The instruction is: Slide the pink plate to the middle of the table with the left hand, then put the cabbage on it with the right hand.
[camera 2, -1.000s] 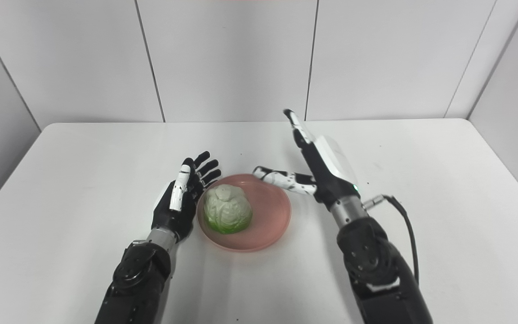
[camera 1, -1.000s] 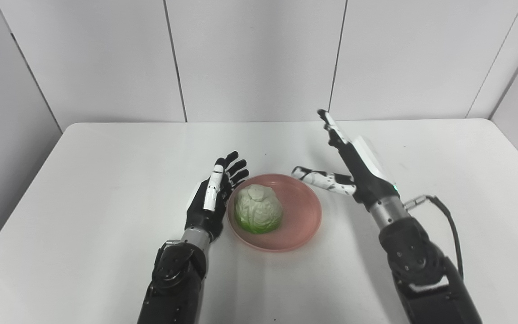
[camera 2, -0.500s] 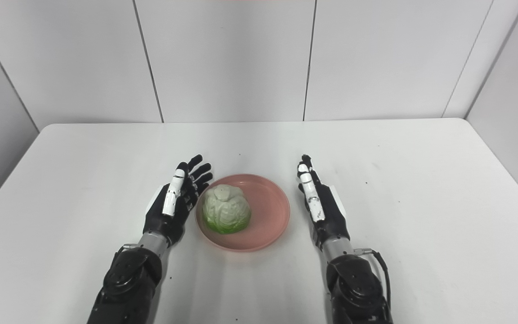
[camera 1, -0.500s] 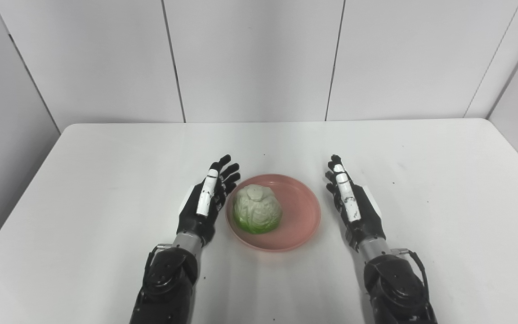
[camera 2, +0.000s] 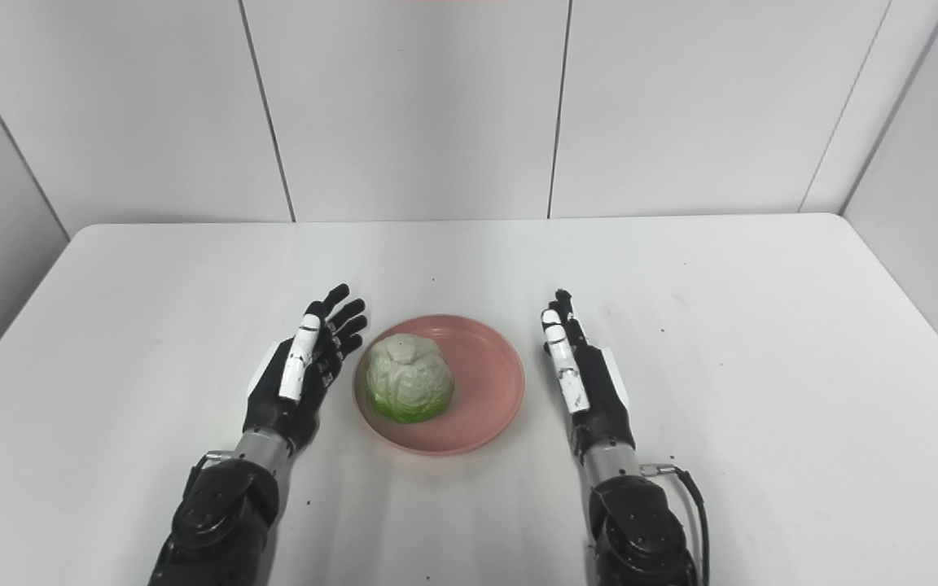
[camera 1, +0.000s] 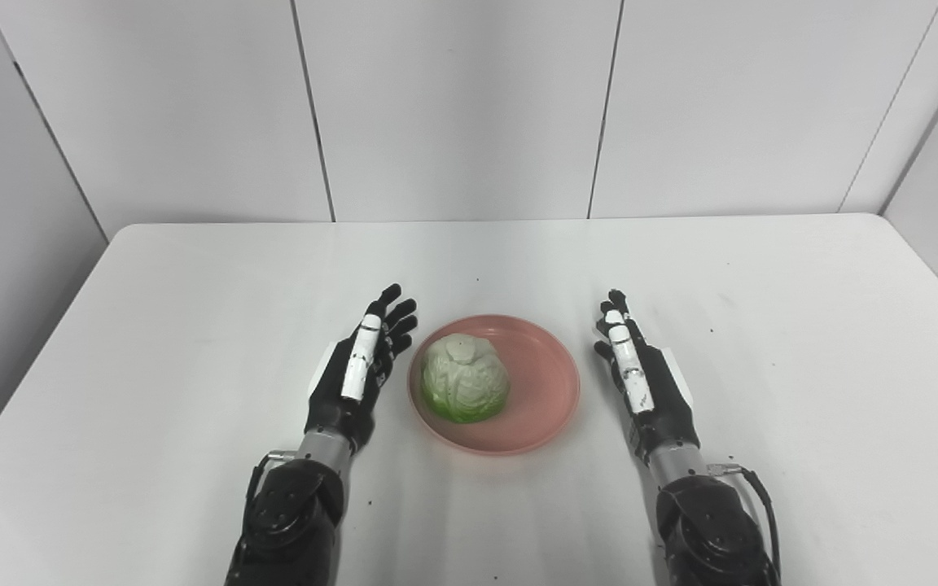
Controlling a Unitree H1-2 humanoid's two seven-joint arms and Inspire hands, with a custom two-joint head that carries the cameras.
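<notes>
Cabbage [camera 1: 466, 381] on pink plate [camera 1: 546, 407], between left hand [camera 1: 355, 374] and right hand [camera 1: 644, 382], both spread empty.

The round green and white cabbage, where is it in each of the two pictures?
Left eye view: the round green and white cabbage sits just left of the picture's middle, on the left part of the round pink plate.
Right eye view: the same cabbage lies further left in the picture, again on the plate's left part.
Shared landmark: the plate, with the open left hand and open right hand on either side.
</notes>
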